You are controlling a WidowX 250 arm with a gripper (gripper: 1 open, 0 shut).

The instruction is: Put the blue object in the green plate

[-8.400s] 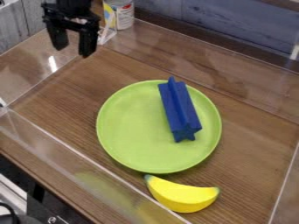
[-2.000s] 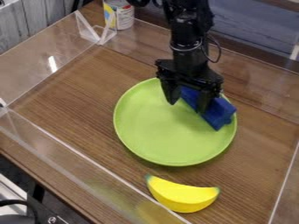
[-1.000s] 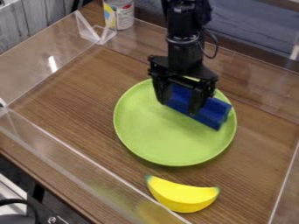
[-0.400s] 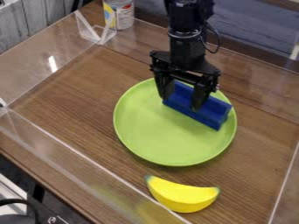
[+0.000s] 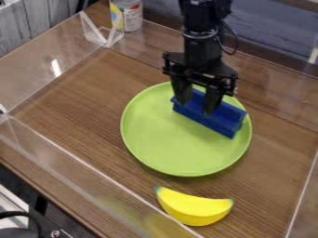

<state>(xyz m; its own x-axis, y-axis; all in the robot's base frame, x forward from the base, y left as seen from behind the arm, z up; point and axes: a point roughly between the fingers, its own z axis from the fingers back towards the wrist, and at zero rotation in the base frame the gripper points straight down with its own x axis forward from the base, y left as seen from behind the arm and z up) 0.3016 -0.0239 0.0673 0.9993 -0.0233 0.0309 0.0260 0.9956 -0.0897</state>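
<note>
The green plate [image 5: 168,139] and the blue object [image 5: 214,117] on it look like smooth plastic, and the table [image 5: 74,93] under the plate looks like shiny brown wood.

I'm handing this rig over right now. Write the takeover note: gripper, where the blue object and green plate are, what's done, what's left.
Gripper: pointing straight down over the blue object, fingers straddling its upper-left end; jaws partly open, a firm grip cannot be confirmed.
Blue object: lying inside the green plate, in its upper-right part, near the rim.
Green plate: on the wooden table, mid-scene. A yellow banana toy lies off the plate near the front edge, untouched.
Done: the block sits within the plate.
Left: probably just check the jaws are clear of the block, then lift straight up and retreat without dragging it.
</note>
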